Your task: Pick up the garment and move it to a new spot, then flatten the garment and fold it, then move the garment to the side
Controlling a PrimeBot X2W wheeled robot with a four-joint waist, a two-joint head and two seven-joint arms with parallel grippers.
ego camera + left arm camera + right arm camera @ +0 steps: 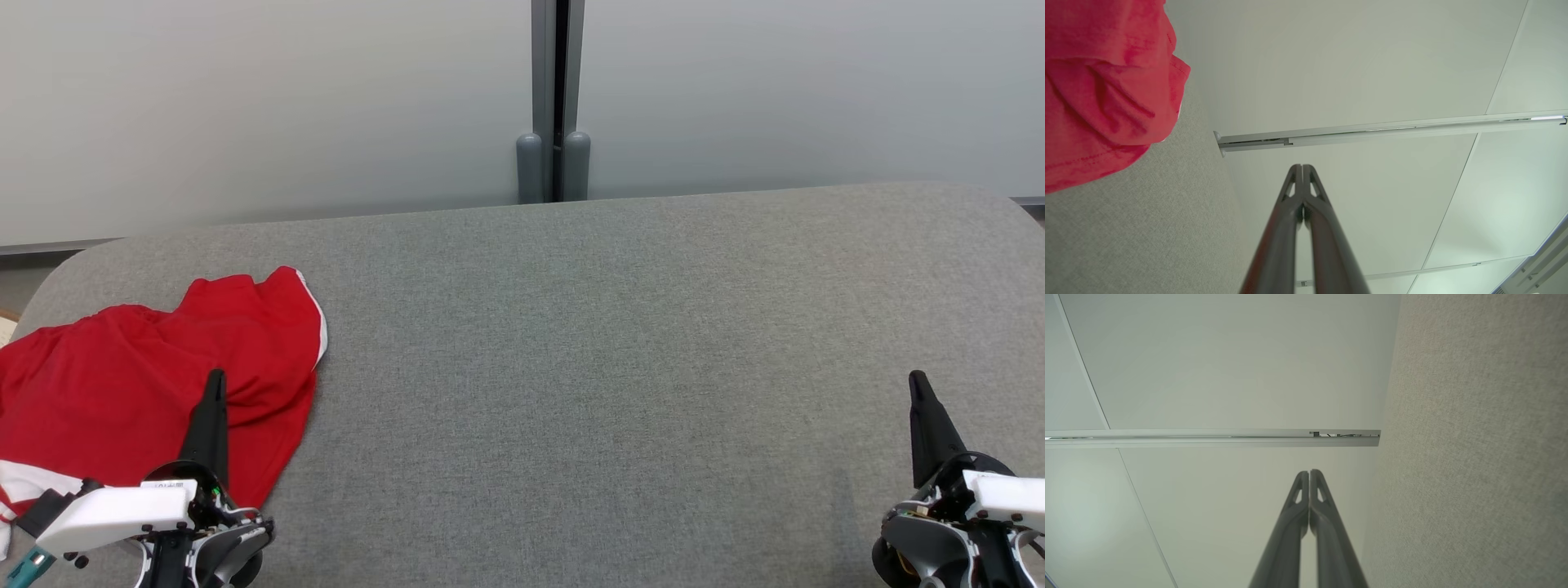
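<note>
— How far along is the job?
— Barely begun, I judge. The crumpled red cloth garment with white trim point(155, 384) lies bunched at the left end of the grey fabric-covered table point(612, 367), neither flattened nor folded.
— And the grippers?
— The left gripper point(215, 380) and right gripper point(916, 382) each have their fingers pressed together, holding nothing. Every step remains.

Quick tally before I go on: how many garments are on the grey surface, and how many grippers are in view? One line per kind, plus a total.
Garments: 1, the red garment, lying crumpled at the left end.
Grippers: 2, the left gripper and the right gripper, both shut and empty.
Total: 3
</note>
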